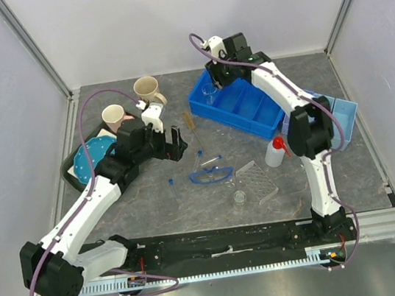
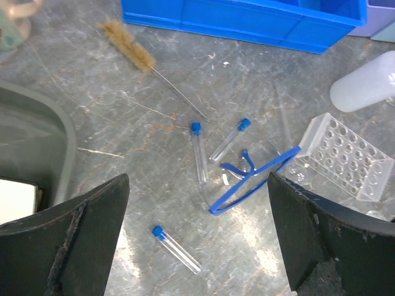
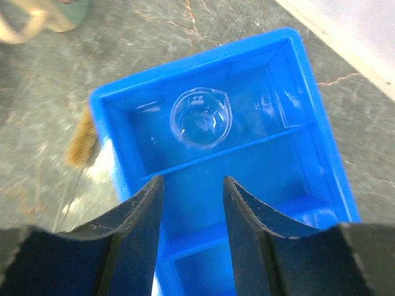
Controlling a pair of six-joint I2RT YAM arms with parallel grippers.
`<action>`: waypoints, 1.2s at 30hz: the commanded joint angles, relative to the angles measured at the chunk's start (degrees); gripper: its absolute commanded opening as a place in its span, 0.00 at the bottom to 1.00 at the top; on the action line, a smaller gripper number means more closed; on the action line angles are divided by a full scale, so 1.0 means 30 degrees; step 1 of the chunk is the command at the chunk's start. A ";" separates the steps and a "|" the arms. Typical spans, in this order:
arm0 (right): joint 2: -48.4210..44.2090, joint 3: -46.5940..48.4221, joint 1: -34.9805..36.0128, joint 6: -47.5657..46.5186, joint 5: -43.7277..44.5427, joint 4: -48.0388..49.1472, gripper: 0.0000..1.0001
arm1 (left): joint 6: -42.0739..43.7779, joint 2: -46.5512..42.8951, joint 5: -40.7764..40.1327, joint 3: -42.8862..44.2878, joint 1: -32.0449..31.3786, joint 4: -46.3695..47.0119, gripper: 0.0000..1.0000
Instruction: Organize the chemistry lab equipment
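Grey stone-look tabletop (image 1: 155, 214) shows most work left: goggles (image 2: 253, 182), tubes (image 2: 199, 154), rack (image 2: 349, 160), brush (image 2: 129, 46) and bottle (image 2: 364, 83) lie loose near the wide-open left gripper (image 2: 197, 179), while one beaker (image 3: 200, 118) sits in the end compartment of the blue bin (image 3: 321, 160) under the right gripper (image 3: 192, 182), its jaws parted and empty.

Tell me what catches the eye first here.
The blue bin at the back, with a clear beaker in its end compartment, under the right claw. In front of it, blue goggles and capped tubes lie scattered below the open left claw.
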 commanded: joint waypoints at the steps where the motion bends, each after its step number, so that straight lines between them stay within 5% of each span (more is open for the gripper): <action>1: -0.5771 -0.2153 -0.0077 -0.0630 -0.1618 0.0297 0.54 | -0.2440 0.0263 0.2919 -0.0326 0.0667 0.1033 0.99; 10: -1.5878 -1.4268 -0.0398 -0.1570 -0.5223 0.1760 0.61 | -0.7980 0.1750 0.5737 -0.1764 0.0991 0.3465 0.97; 18: -2.3324 -2.2834 -0.2185 -0.1832 -0.6778 0.4105 0.63 | -0.8835 0.6995 0.5160 0.1279 0.0904 0.2182 0.84; 25: -2.4440 -2.4600 -0.3620 -0.2740 -0.9150 0.4546 0.70 | -0.8191 1.1625 0.1202 0.5758 0.0318 -0.0808 0.82; 36: -2.5203 -2.4250 -0.3769 -0.3737 -0.7981 0.3637 0.79 | -0.8543 1.7106 -0.2455 1.1560 -0.0415 -0.4207 0.67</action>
